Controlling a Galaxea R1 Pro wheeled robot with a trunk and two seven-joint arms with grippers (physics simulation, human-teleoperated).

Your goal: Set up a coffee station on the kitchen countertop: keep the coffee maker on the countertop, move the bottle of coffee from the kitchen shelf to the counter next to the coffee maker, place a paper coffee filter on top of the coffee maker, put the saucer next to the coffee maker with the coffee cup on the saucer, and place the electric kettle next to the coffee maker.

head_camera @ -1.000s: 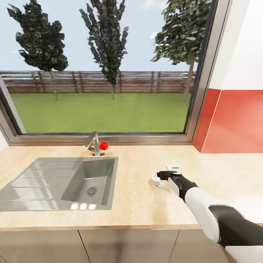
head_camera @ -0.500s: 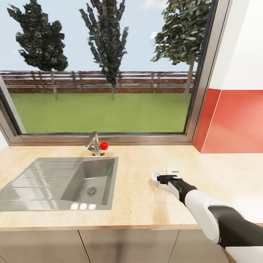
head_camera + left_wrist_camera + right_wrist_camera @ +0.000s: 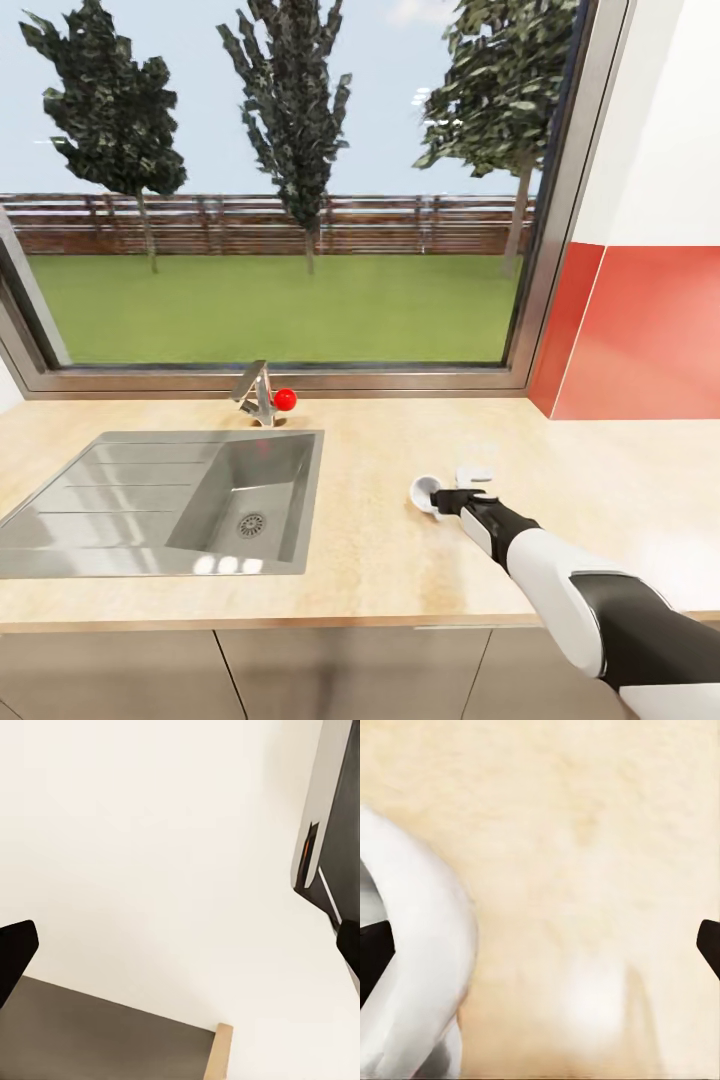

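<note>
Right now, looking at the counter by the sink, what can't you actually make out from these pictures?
- Right gripper, head view: too small to tell whether it grips the small white cup.
- Right wrist view: the cup is cut off by the frame edge; one dark fingertip sits inside its rim.
- White object beyond the gripper, head view: too small to identify.
- Left wrist view: mostly pale wall and dark fingertips; jaw state unclear.

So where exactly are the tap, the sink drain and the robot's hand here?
tap [image 3: 257, 390], head view, on its metal body
sink drain [image 3: 251, 522], head view, on the strainer
right gripper [image 3: 452, 488], head view, between its dark fingertips
</note>
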